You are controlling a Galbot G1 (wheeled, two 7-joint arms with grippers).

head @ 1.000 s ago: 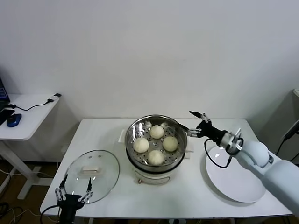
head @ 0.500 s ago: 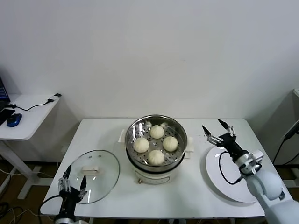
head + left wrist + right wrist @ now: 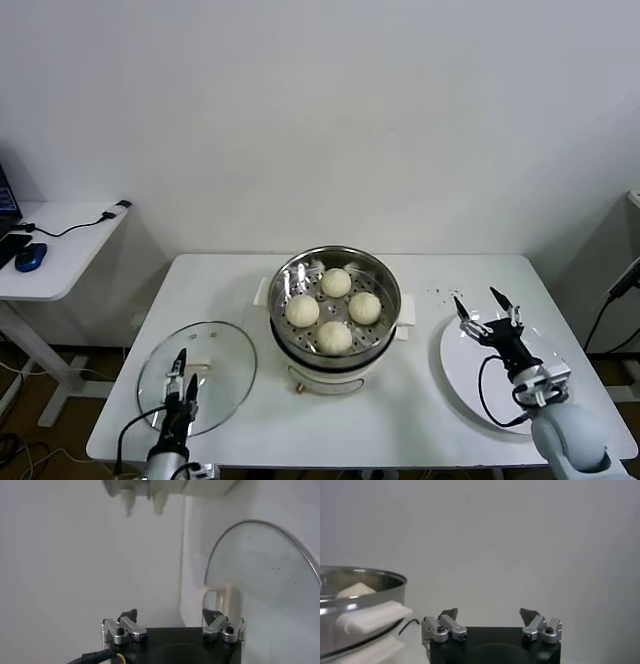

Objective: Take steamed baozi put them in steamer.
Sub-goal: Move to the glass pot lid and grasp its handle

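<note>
From the head view, you see all four buns [image 3: 335, 309] already sitting in the steamer [image 3: 335, 262] at table centre, smooth cream domes on a shiny perforated steel tray. Your right gripper [image 3: 486, 307] hangs over the flat white plate [image 3: 470, 385], jaws spread and empty; the steamer lies toward its 9 o'clock, and this arm looks the nearer one. Your left gripper [image 3: 181, 371] hovers over the middle of the round glass lid [image 3: 225, 350], jaws also released. In the left wrist view, the lid [image 3: 260, 590] lies just ahead of the open fingers [image 3: 222, 626]. In the right wrist view, the steamer's steel rim [image 3: 362, 575] and white handle [image 3: 372, 617] sit off to one side.
</note>
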